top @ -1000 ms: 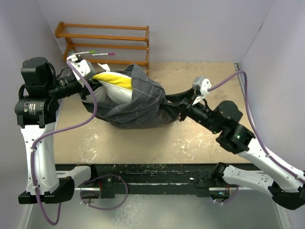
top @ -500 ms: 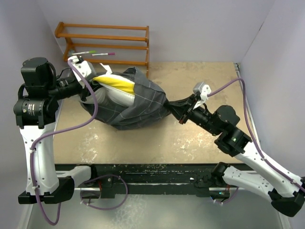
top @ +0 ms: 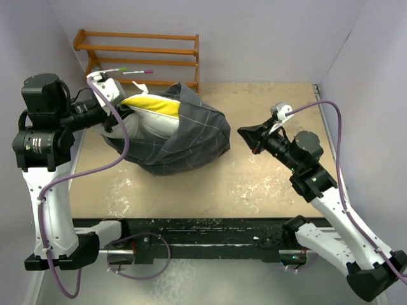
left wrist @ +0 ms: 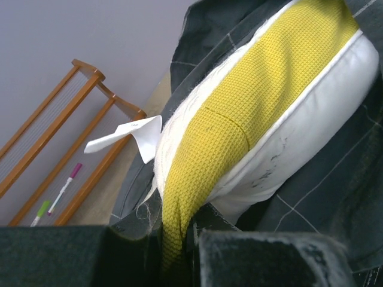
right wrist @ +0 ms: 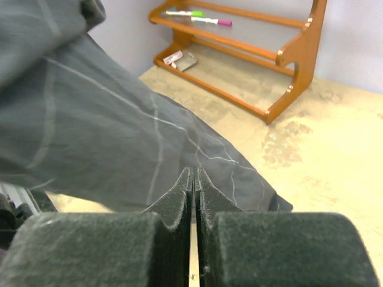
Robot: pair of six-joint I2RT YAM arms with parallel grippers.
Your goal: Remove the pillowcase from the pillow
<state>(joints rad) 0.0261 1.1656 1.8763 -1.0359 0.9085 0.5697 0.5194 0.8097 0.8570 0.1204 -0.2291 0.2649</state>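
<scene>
The dark grey checked pillowcase (top: 191,136) lies bunched around the lower and right part of the cream-white pillow (top: 149,124), whose yellow patch (top: 152,106) sticks out at the upper left. My left gripper (top: 119,119) is shut on the pillow's yellow corner; in the left wrist view the yellow fabric (left wrist: 257,101) is pinched between its jaws (left wrist: 176,239), with the pillowcase (left wrist: 335,179) around it. My right gripper (top: 245,133) is shut with nothing in it, a short way right of the pillowcase; in the right wrist view (right wrist: 194,176) the pillowcase (right wrist: 90,137) lies just beyond its tips.
A wooden rack (top: 137,57) stands at the back left against the wall, with a pink pen (top: 138,72) and a green pen (top: 114,69) on it. It also shows in the right wrist view (right wrist: 287,54). Walls close in left, right and behind.
My right gripper held the pillowcase's right end stretched out; it has let go and drawn back to the right. The pillowcase is still around the pillow. The left gripper keeps its hold.
</scene>
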